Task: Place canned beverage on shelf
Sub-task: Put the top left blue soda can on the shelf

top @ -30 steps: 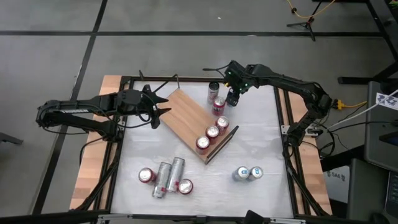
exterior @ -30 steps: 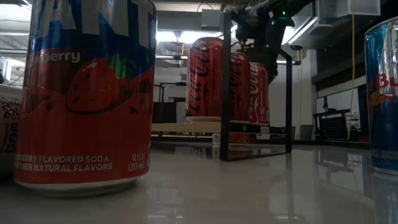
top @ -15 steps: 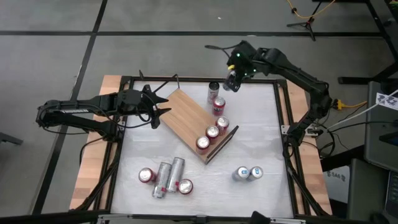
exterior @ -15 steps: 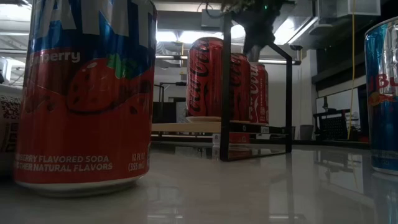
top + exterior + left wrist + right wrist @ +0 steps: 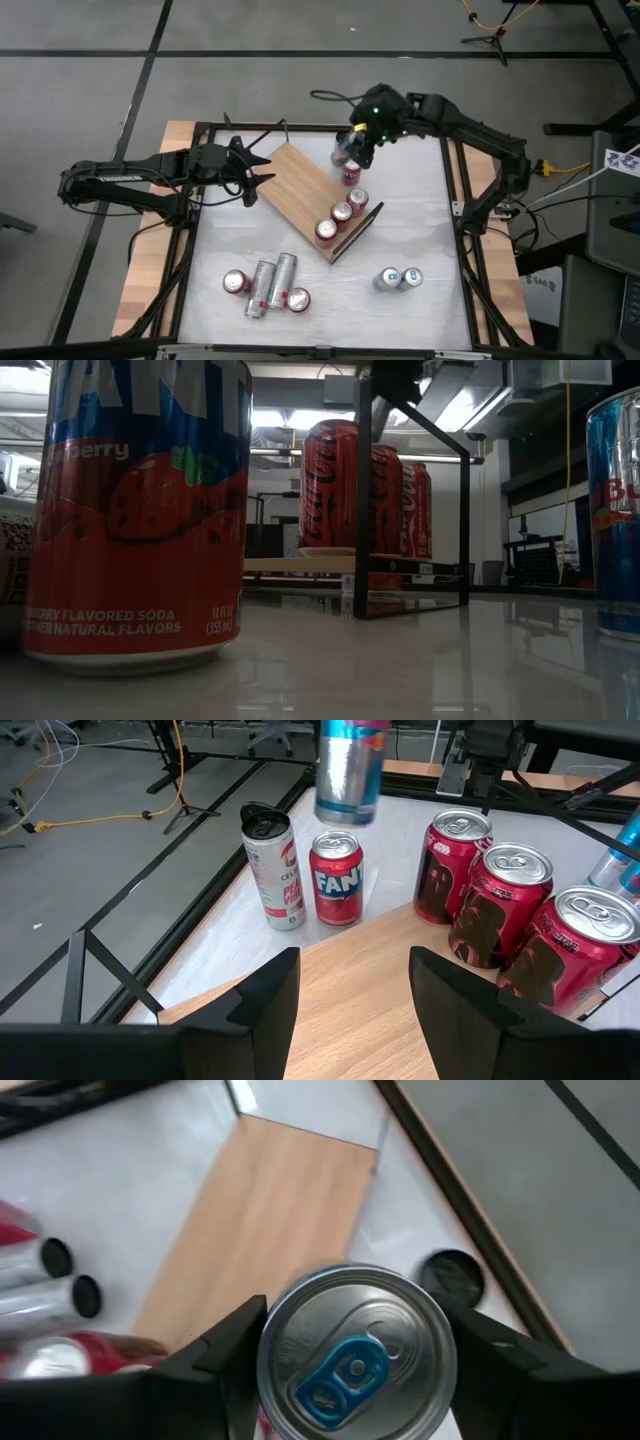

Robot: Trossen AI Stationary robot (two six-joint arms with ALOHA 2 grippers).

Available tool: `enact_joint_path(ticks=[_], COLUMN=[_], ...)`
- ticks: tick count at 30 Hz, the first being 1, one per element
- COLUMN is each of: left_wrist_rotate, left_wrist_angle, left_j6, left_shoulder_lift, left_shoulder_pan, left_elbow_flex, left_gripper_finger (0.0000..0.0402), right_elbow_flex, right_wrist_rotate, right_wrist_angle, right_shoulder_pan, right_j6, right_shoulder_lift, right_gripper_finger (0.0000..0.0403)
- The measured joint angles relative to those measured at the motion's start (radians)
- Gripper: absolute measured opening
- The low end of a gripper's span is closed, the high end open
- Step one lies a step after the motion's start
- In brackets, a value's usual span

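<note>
The shelf [image 5: 300,180], a light wooden board with a black wire rail, lies slantwise mid-table. Three red cans [image 5: 341,213] stand in a row on its right end. Off its far edge a white can [image 5: 275,870] and a red Fanta can [image 5: 337,878] stand on the tabletop. My right gripper [image 5: 360,138] hovers above these two, shut on a silver-blue can [image 5: 350,770]. My left gripper [image 5: 255,175] waits open at the shelf's left corner, its fingers over the board [image 5: 370,1010]. My right gripper pinches the silver-blue can between its two fingers, one on each side of the can's wall just under the top rim [image 5: 268,1355]. The fingers come from above, slanting down. The can hangs upright below them, lifted clear of table and shelf.
Several cans lie and stand near the front left [image 5: 265,285], one of them the big Fanta can [image 5: 140,510] close in the low view. Two blue-topped cans [image 5: 398,278] stand front right. A black frame [image 5: 455,200] borders the white table. Bare board lies left of the red cans.
My right gripper has risen from beside the Fanta can, carrying the silver-blue can up clear of the table. It has gone a little toward the table's left, over the shelf's far edge, and tipped to point more steeply down. In the low view it has climbed out of the picture's top.
</note>
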Motion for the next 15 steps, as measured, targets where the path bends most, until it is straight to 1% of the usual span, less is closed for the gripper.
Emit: enact_joint_path(ticks=[8,15], left_wrist_rotate=[0.000,0.000], left_wrist_angle=[0.000,0.000], left_j6=[0.000,0.000], left_shoulder_lift=[0.000,0.000], left_shoulder_pan=[0.000,0.000], left_elbow_flex=[0.000,0.001], left_gripper_finger=[0.0181,0.0181], right_elbow_flex=[-0.045,-0.133], right_wrist_rotate=[0.001,0.010], right_wrist_angle=[0.001,0.064], right_shoulder_pan=[0.066,0.080], right_j6=[0.099,0.175], right_shoulder_lift=[0.018,0.036], right_gripper_finger=[0.0229,0.0230])
